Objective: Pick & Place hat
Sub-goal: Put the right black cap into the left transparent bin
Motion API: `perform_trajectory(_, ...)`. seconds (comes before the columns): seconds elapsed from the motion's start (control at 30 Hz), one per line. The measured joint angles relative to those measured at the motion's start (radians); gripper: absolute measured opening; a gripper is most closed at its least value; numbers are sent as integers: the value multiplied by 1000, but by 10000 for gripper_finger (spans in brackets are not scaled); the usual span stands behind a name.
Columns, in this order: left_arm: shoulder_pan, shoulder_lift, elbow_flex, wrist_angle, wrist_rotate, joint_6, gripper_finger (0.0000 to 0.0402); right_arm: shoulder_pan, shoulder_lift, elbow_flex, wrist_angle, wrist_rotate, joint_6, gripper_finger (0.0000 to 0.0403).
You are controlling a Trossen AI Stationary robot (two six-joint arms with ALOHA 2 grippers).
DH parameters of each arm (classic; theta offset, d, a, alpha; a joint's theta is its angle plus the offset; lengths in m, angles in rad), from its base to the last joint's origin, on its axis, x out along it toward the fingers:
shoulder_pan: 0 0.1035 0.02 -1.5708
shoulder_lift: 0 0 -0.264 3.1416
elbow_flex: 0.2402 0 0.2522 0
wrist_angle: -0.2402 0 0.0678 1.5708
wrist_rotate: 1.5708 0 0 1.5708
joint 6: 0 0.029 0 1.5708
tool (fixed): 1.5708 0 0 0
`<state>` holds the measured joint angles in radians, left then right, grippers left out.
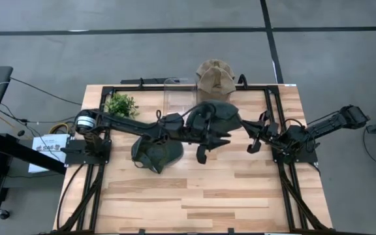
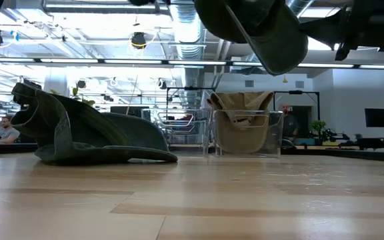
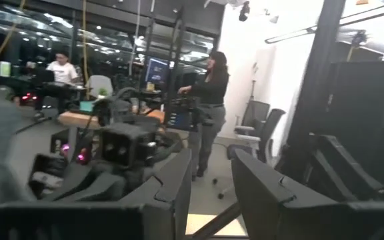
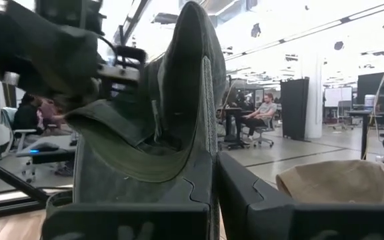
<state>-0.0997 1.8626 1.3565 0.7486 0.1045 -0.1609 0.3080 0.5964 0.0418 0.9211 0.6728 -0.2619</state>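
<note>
A dark green hat (image 1: 219, 116) hangs high over the middle of the table, held by my right gripper, which reaches in from the right. A second dark green hat (image 1: 155, 153) lies crumpled on the table below my left arm, resting on its brim and side (image 2: 92, 143). My right gripper (image 1: 254, 138) is shut on the edge of the held hat, its fingers (image 4: 205, 180) facing the hat's open inside (image 4: 159, 133). My right gripper holds the lifted green hat near the edge of its opening (image 4: 129, 93), coming at it about level from the table's right, while my left gripper is part open and empty. The right fingertips pinch the hat's edge. The hat is lifted clear and hangs below the gripper (image 2: 259, 27).
A tan hat (image 1: 214, 75) sits at the table's far edge inside a clear box (image 2: 245, 130); another clear box (image 1: 178, 91) stands to its left. A small green plant (image 1: 121, 104) is at the far left. The near half of the wooden table (image 1: 194, 196) shows bare wood. People are in the room beyond.
</note>
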Motion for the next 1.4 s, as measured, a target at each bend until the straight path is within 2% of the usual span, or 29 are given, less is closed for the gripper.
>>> perform_trajectory(0.2,53,7,0,9,-6,7,105,0,0,0,4,-71,8,0)
perform_trajectory(0.5,140,-36,0,9,-1,4,105,0,0,0,4,-88,8,0)
perform_trajectory(0.73,156,-81,0,25,-8,48,105,0,0,0,0,-97,8,0)
perform_trajectory(1.0,114,-91,0,24,-10,55,105,0,0,0,-1,-78,2,0)
perform_trajectory(1.4,-29,-91,0,26,17,52,105,-1,0,0,-9,-45,-2,0)
